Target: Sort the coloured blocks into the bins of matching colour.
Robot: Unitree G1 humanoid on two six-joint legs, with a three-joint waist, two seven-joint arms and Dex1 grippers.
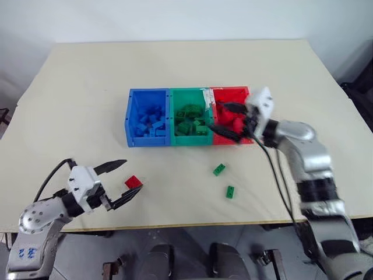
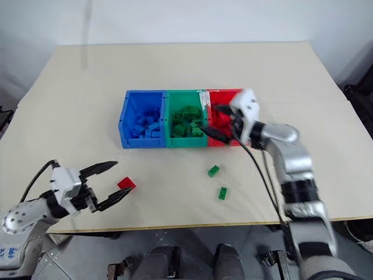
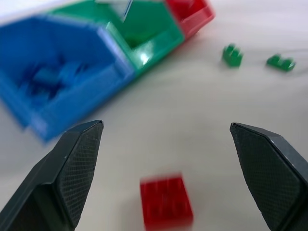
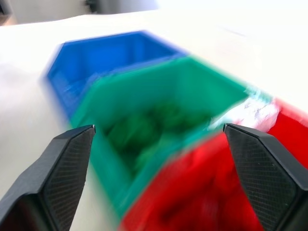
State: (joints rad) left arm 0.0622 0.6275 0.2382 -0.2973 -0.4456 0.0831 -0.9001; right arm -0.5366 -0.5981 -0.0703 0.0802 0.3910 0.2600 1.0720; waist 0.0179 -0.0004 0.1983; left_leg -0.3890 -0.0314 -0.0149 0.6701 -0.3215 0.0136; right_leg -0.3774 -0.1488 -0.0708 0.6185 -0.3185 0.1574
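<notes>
On my table (image 1: 87,76): the bins (image 1: 187,116) sit mid-table in a row running left-right, blue, green, red, with wide bare top behind and either side. My right gripper (image 1: 226,121) hangs spread and empty over the red bin. Near the front edge, my left gripper (image 1: 121,181), wide apart and empty, flanks the red block (image 1: 133,182), lying skewed; two green blocks (image 1: 219,169) lie well apart rightward.

A bare test room or lab is suggested. A large plain beige rectangular table (image 1: 87,105) is set against blank white walls (image 1: 175,17), with grey flooring (image 1: 186,239) seen beneath its near edge. Nothing domestic is displayed; black cables (image 1: 280,181) are run along the silver robot arm (image 1: 306,157).
</notes>
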